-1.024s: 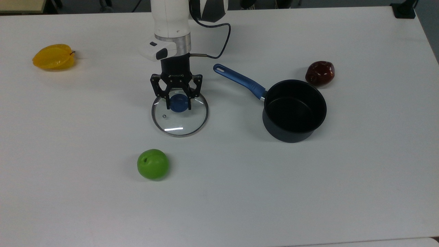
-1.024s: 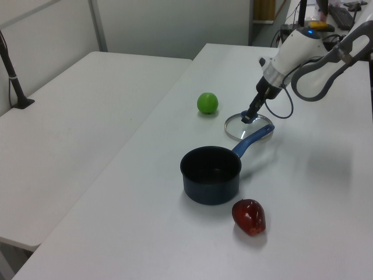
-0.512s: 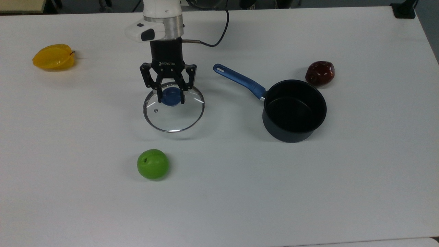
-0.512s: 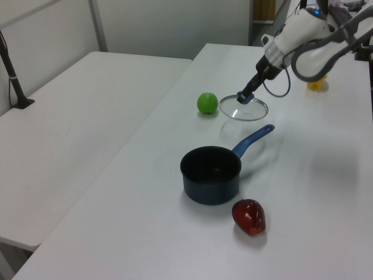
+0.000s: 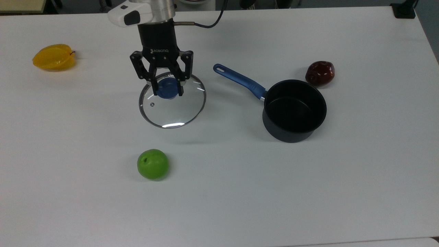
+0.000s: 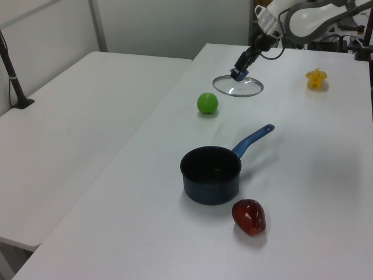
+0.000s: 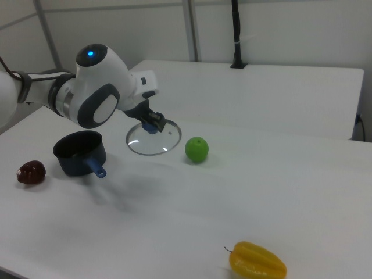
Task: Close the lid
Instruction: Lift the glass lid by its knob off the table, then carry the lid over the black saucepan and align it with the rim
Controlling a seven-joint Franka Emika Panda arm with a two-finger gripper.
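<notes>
Gripper: the gripper [image 5: 167, 90] points down, its two fingers clamped on the blue knob [image 5: 168, 88] at the middle of the lid [image 5: 172, 100].
Lid: clear glass with a metal rim, held by the knob; in the left view [image 6: 238, 86] and the right view [image 7: 154, 138] it looks lifted clear of the bench, roughly level, though the gap beneath is hard to judge.
Pan: the dark pan [image 5: 294, 110] stands open on the white bench [image 5: 308, 192], well to the top view's right of the lid, its blue handle [image 5: 239, 81] pointing toward the lid.
Green apple: sits [image 5: 153, 164] near the lid, below it in the top view.
Red fruit: lies [image 5: 320, 73] just beyond the pan's rim, at the top view's right.
Yellow starfruit: lies [image 5: 54, 57] well apart, at the top view's far left.
</notes>
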